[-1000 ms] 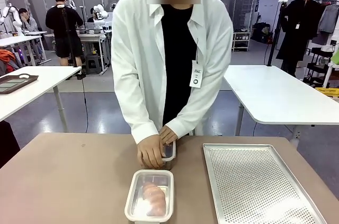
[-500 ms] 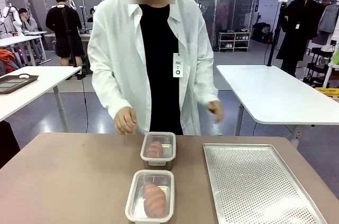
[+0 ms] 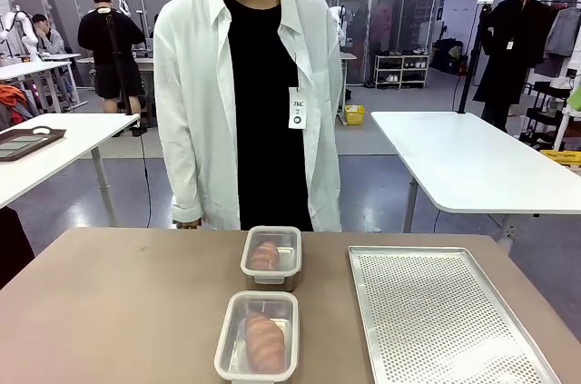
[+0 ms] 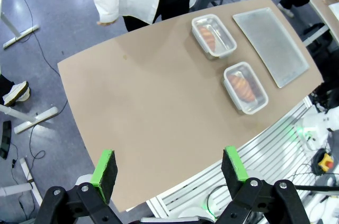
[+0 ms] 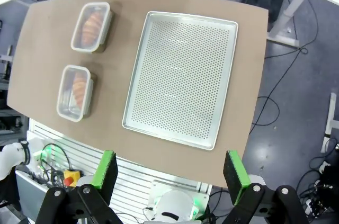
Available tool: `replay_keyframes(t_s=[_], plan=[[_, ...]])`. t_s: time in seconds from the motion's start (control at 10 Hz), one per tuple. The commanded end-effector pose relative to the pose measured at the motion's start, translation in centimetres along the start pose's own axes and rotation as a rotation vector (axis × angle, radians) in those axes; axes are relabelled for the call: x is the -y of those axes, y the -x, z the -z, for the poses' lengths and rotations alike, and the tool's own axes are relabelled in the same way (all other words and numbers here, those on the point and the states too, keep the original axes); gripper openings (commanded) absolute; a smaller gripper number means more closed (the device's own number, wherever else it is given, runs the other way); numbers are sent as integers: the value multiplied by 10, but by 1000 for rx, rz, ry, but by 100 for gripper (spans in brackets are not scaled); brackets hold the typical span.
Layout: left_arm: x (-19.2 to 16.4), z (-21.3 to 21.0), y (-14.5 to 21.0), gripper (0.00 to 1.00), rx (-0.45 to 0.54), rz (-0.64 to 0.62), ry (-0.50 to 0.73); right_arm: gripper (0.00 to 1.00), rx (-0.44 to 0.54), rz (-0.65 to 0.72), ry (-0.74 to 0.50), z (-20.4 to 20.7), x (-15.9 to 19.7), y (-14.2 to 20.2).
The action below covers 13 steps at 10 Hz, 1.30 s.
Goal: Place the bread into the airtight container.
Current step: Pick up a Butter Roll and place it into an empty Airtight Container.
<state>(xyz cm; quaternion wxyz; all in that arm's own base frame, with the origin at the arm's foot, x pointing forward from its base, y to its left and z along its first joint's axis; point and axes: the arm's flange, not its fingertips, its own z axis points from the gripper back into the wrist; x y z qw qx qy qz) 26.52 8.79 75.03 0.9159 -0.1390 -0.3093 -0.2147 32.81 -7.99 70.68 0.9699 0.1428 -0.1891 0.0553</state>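
Since the earlier front pictures, the person's hands have been withdrawn from the far container (image 3: 271, 256), and the person (image 3: 247, 103) is now seen upright behind the desk (image 3: 118, 311), arms hanging at the sides. In the front view, two clear airtight containers are seen at the lower centre of the frame, one behind the other and a little apart; the near container (image 3: 258, 336) lies by the bottom edge. A piece of bread (image 3: 264, 340) is seen inside the near one, and another piece of bread (image 3: 265, 255) inside the far one. A perforated metal tray (image 3: 445, 320) lies on the desk in the lower right of the frame, beside the containers. In the left wrist view, the left gripper (image 4: 169, 167) is held high above the desk, its fingers (image 4: 105, 167) spread wide with nothing between them. In the right wrist view, the right gripper (image 5: 169, 170) is likewise held high, its fingers (image 5: 233, 169) spread wide and empty.
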Motion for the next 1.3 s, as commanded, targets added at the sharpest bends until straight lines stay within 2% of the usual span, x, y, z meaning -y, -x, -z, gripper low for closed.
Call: replay_keyframes(t_s=[0.0, 1.2], plan=[[1, 0, 0, 100, 3, 15, 10, 100, 0, 5, -1, -2, 1, -1], [1, 0, 0, 100, 3, 15, 10, 100, 0, 5, -1, -2, 1, -1]])
